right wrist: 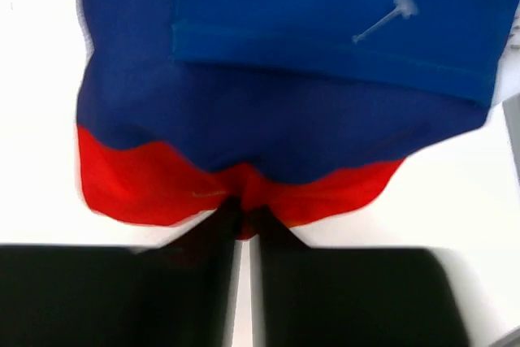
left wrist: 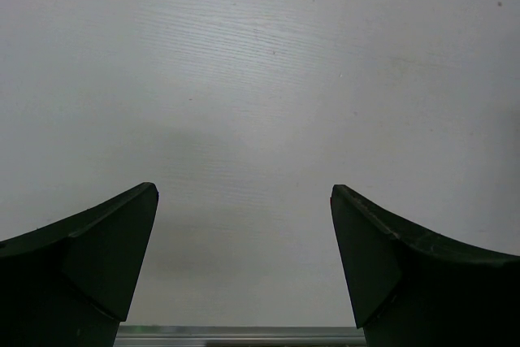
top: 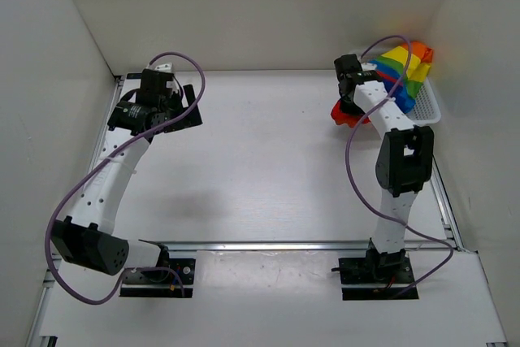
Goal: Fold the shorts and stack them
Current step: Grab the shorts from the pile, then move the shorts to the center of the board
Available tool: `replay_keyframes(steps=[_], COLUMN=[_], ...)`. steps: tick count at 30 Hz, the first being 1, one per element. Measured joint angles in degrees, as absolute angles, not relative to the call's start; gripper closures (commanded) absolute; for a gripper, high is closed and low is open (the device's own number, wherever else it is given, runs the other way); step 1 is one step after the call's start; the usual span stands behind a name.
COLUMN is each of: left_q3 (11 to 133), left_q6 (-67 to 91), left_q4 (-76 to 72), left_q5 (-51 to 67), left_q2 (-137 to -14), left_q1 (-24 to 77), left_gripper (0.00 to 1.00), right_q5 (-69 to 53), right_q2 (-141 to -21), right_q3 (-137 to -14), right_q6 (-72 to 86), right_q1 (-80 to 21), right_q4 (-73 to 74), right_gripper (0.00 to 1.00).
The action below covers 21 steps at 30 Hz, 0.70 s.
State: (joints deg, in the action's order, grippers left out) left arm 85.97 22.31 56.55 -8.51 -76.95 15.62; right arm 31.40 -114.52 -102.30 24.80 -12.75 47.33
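Table point(top: 260, 160): you had a white surface under both arms.
Shorts point(top: 409, 68): you found them heaped on the basket, far right, red hem trailing out to its left.
Basket point(top: 428, 109): white mesh.
Right gripper point(right wrist: 244, 206): fingers were pinched on the red hem.
Left gripper point(left wrist: 244, 194): fingers stood wide apart, far left.

Overhead view of whole table point(top: 268, 168); close wrist views, shorts point(right wrist: 284, 119) common to overhead and right.
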Motion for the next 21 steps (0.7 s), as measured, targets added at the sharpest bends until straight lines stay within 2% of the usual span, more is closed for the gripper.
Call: replay_keyframes(steps=[6, 10, 15, 18, 21], left_q3=[86.0, 86.1, 87.1, 88.3, 88.6], left_q6=[22.8, 23.0, 25.3, 27.3, 28.6], left_q4=[56.5, 56.5, 57.6, 58.8, 59.6], left_q5=[-8.6, -8.6, -10.6, -10.4, -9.4], left_q2=[-77.2, -78.2, -80.4, -81.2, -81.3], left_q1=[15.6, 15.6, 14.2, 8.5, 2.5], left_gripper=[0.01, 0.01, 0.01, 0.01, 0.01], right_q5=[32.9, 32.4, 26.8, 19.0, 10.2], right_q2=[-112.6, -107.8, -100.5, -99.9, -97.8], right_q3=[-104.4, -110.1, -125.6, -141.2, -148.9], right_q6=[25.4, 22.9, 19.2, 18.8, 19.8], right_q1=[-12.4, -12.5, -16.9, -21.4, -22.9], right_q4=[47.0, 47.6, 48.1, 48.6, 47.7], right_gripper=[1.0, 1.0, 1.0, 1.0, 1.0])
